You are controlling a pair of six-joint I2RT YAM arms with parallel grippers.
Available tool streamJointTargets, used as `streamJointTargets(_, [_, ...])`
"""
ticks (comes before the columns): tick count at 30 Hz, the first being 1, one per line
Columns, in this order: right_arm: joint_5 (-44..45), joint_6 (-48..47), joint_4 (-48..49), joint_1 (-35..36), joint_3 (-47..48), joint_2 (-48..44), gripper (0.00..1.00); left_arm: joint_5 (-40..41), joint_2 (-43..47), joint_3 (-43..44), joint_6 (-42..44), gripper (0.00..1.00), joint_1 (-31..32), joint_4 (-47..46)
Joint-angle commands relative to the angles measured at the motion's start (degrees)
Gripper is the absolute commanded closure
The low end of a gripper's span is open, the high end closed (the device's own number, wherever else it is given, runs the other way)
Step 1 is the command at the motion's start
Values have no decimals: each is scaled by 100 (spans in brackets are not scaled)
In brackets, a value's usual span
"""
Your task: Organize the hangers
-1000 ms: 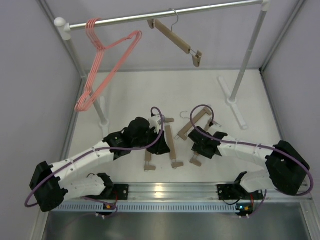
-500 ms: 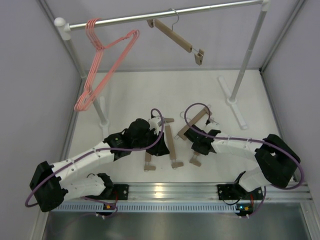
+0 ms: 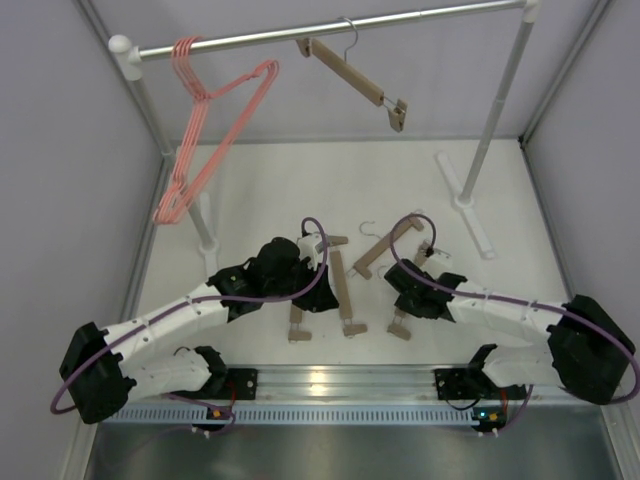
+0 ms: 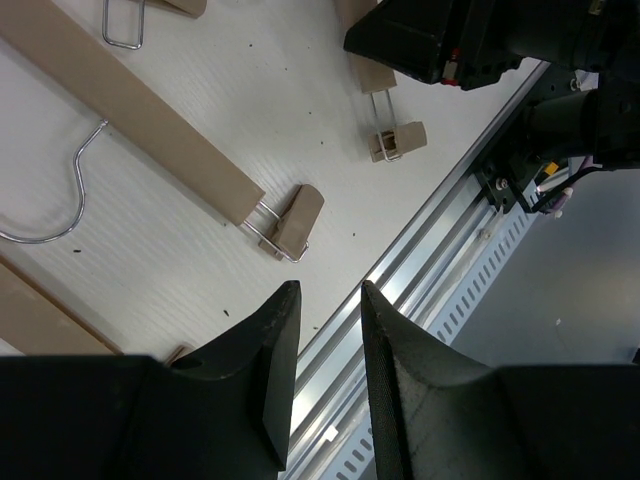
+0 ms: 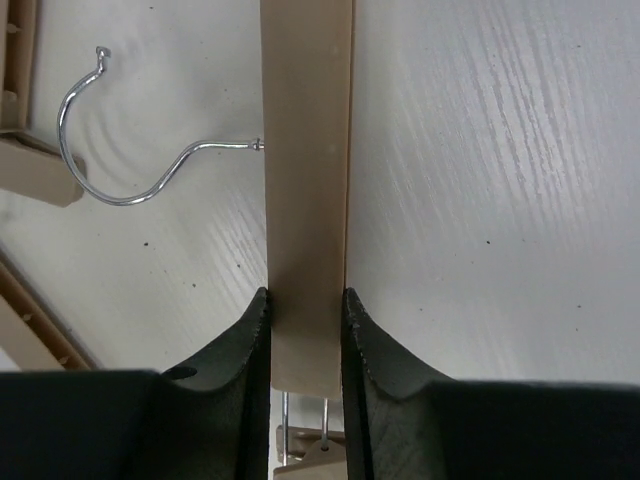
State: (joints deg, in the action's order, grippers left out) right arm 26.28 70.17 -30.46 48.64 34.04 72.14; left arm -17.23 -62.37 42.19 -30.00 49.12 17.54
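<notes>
Right gripper [image 5: 305, 320] is clamped on a wooden bar hanger [image 5: 308, 150], fingers squeezing the bar from both sides, somewhere between the silver hook [image 5: 235, 146] and the clip end, and the hanger looks to be lying flat on the table [image 3: 300, 180]. Left gripper [image 4: 325, 300] is partly open with nothing in it, just hovering over the table near the front edge. So I'd say we're at the grab-it stage for this one: the pink wire hangers [image 3: 188, 72] hang at the left end of the rail [image 3: 430, 16], one wooden hanger [image 3: 342, 72] hangs further along, and a few more wooden ones [image 3: 342, 285] lie on the table between the arms. Next move probably needs a clean lift, then turning the bar so the hook points up and can drop over the rail by the other wooden one. Grip is off-centre, so I'd expect some droop or twist.
</notes>
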Motion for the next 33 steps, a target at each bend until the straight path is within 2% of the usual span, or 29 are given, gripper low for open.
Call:
streamJointTargets(1, [-53, -100, -267, 40, -73, -708, 100, 9, 23, 17, 20, 65, -8, -286])
streamJointTargets(8, [-273, -583, -583, 22, 426, -1930, 100, 1, -12, 113, -15, 65, -8, -286])
streamJointTargets(15, [-852, -1338, -602, -653, 1323, -2151, 100, 54, -12, 201, -85, 65, -8, -286])
streamJointTargets(19, [-1676, -1804, -453, -1329, 1807, -2099, 100, 80, -56, 210, -138, 65, -8, -286])
streamJointTargets(26, [-3444, -2297, 100, -2998, 2571, -1564, 100, 106, -153, 342, -155, 65, -8, -286])
streamJointTargets(31, [-4779, -2123, 742, -3668, 3212, -1019, 100, 141, -179, 377, -155, 65, -8, -286])
streamJointTargets(33, [-5053, -2034, 961, -3835, 3467, -728, 100, 133, -179, 368, -155, 65, -8, -286])
